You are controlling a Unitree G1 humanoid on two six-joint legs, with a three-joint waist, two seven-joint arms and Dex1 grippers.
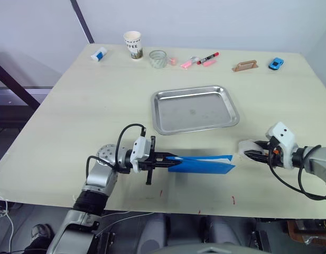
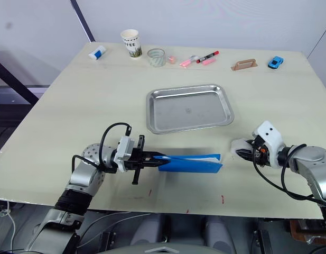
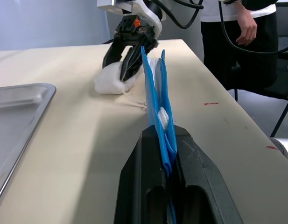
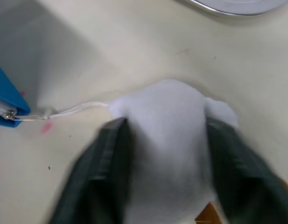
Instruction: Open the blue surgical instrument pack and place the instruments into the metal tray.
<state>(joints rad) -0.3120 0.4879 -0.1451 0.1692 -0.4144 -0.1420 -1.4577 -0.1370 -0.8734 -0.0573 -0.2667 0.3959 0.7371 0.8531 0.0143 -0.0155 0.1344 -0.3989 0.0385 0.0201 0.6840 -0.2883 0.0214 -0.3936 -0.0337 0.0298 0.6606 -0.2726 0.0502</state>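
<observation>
My left end effector (image 1: 165, 159) pinches the left edge of the flat rectangular blue surgical instrument pack (image 1: 202, 164), its two black fingers pressed together on the blue cover, and the pack sits near the front edge of the pale wooden bench (image 1: 89, 106), just in front of the shiny shallow steel tray (image 1: 194, 109) with rounded corners, which holds nothing yet. My right end effector (image 1: 250, 153) lies to the right of the pack, its fingers spread around a soft white puff (image 4: 165, 140) resting on the bench; a thin white cord (image 4: 78, 110) runs from that puff to a small metal pull at the corner of the pack, so I judge it to be the zip tag. In the left wrist view the pack stands on edge between my fingers, its two blue covers slightly parted with pale lining between them. I take the pack to be light and fairly limp: the covers look like thin padded fabric that will flex rather than hold flat, so the clamp on the left edge should sit well onto the cover or it may slip out. The puff is squashy and gives little purchase, and the cord is slender, so I would close firmly on the puff and pull along the zip line rather than upward. No instruments are visible; being thin steel, they will probably be slick and could slide out once the covers open. Far across the bench stand a paper cup (image 1: 133, 44), a glass jar (image 1: 158, 59), pink pens with a red marker (image 1: 207, 57), and a small blue toy car (image 1: 276, 64).
</observation>
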